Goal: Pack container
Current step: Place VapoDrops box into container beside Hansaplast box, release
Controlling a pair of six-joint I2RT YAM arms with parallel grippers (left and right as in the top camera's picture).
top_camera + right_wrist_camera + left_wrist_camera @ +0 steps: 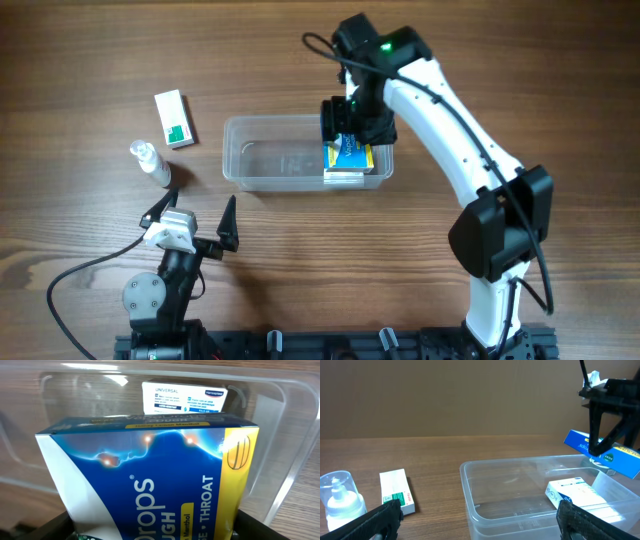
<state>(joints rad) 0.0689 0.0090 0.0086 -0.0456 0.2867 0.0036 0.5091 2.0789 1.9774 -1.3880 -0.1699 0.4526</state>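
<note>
Right gripper (352,135): black two-finger claw on a white arm, closed on the sides of a cough drop box (150,490), a glossy blue cardboard carton with a yellow band and white lettering, held tilted in the air over the right end of the container (232,150). Container: clear, smooth plastic tub, rectangular with rounded corners and a raised rim, standing at the middle of the table (100,50), a brown surface with a wood grain. Inside it, at the right end: one white box (575,492), flat cardboard with blue print, lying on the floor of the tub. Left gripper (193,222): black fingers spread wide, holding nothing, near the front edge and apart from the tub. Left of the tub, on the table: a green and white box (175,118), slim and rectangular, and a small bottle (152,163), translucent with a clear domed cap.
</note>
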